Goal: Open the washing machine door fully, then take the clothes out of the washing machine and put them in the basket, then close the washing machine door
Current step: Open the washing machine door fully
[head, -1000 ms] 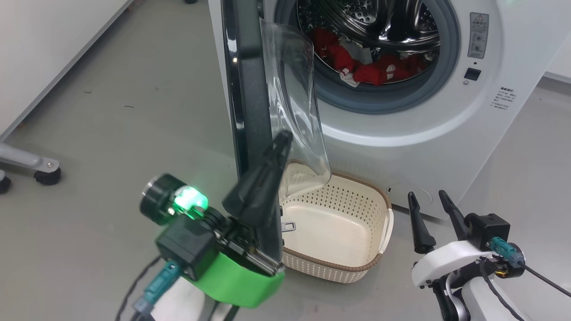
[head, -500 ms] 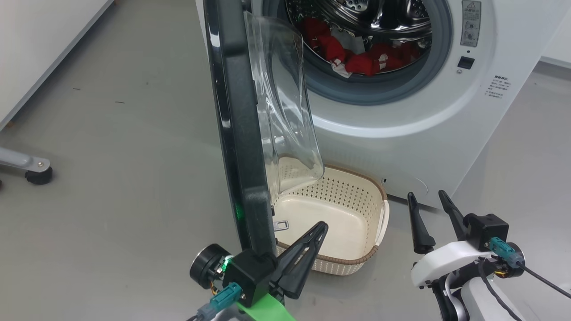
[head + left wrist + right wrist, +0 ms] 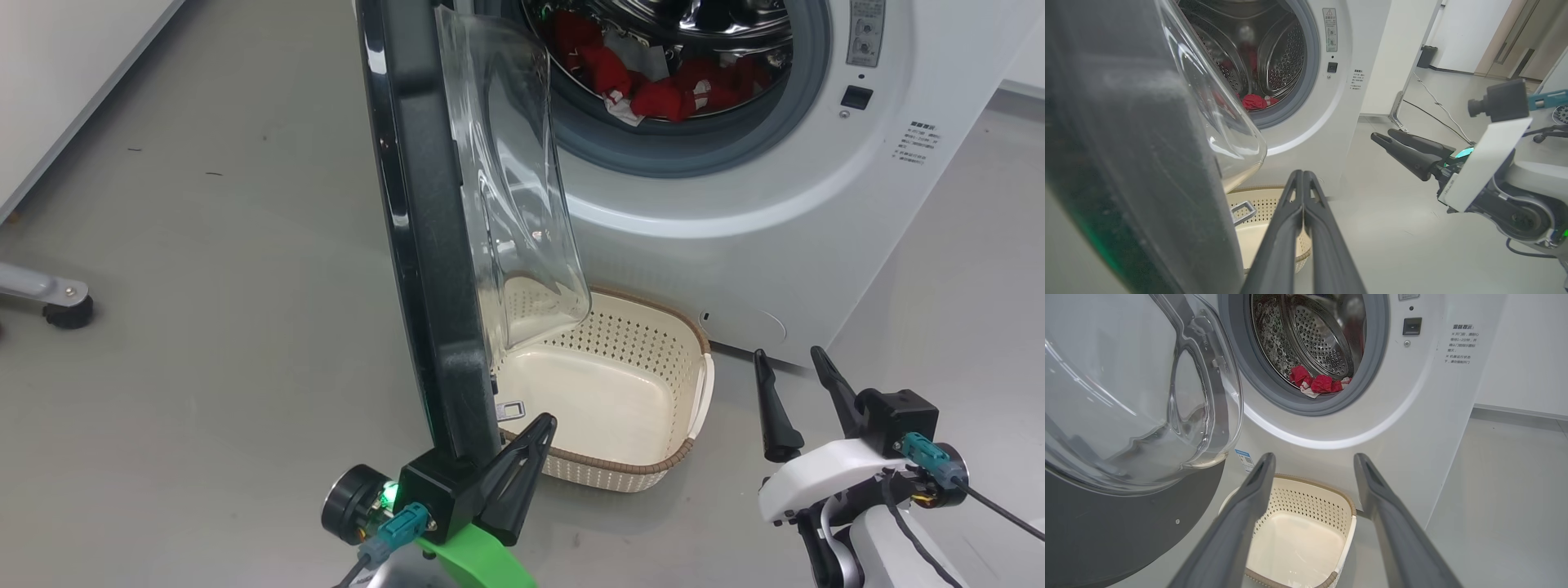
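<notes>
Evidently the door is swung out mid-frame to expose the clothes — left fingers closed, right fingers spread, empty.

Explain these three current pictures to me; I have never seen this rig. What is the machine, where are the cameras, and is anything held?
A two-armed robot faces a washing machine. One picture looks down from its head; the other two look forward from the wrists. The washing machine door stands open, red clothes lie in the drum, and an empty cream basket sits on the floor in front. The left gripper is shut beside the door's lower edge, the right gripper open; neither holds anything.
</notes>
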Tool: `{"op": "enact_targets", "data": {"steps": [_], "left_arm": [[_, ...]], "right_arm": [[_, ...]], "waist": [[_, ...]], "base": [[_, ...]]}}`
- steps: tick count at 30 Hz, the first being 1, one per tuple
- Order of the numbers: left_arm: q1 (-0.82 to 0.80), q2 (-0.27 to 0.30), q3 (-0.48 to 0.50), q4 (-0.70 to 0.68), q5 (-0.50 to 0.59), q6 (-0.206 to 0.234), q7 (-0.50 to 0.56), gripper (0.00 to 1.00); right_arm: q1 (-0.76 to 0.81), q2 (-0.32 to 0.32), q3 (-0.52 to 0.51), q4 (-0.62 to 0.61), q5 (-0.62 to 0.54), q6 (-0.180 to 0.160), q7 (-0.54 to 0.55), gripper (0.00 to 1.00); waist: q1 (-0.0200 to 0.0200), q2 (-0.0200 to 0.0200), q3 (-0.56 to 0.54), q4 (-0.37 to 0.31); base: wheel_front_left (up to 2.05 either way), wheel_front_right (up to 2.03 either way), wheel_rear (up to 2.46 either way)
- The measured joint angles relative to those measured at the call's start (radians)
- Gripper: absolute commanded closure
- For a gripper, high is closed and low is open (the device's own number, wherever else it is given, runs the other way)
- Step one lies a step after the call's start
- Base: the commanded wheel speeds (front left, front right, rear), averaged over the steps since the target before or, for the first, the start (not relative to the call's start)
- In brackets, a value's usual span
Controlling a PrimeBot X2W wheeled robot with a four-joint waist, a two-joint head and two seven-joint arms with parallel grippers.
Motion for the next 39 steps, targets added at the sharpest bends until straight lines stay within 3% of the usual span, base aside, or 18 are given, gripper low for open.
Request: {"op": "enact_targets", "data": {"steps": [10, 39], "left_arm": [[0.001, 0.0, 0.04, 0.028, 0.0, 0.034, -0.001, 1.0], [0.001, -0.009, 0.122, 0.09, 0.0, 0.062, -0.055, 1.0]], "right_arm": [[-0.002, 0.005, -0.012, 0.005, -0.009, 0.01, 0.0, 0.0], [-0.003, 0.013, -0.04, 0.02, -0.047, 0.034, 0.0, 0.0]], "waist": [[0.0, 0.0, 0.006, 0.006], [0.0, 0.0, 0.013, 0.025]], "base": [[0.0, 0.0, 0.0], [0.0, 0.0, 0.0]]}}
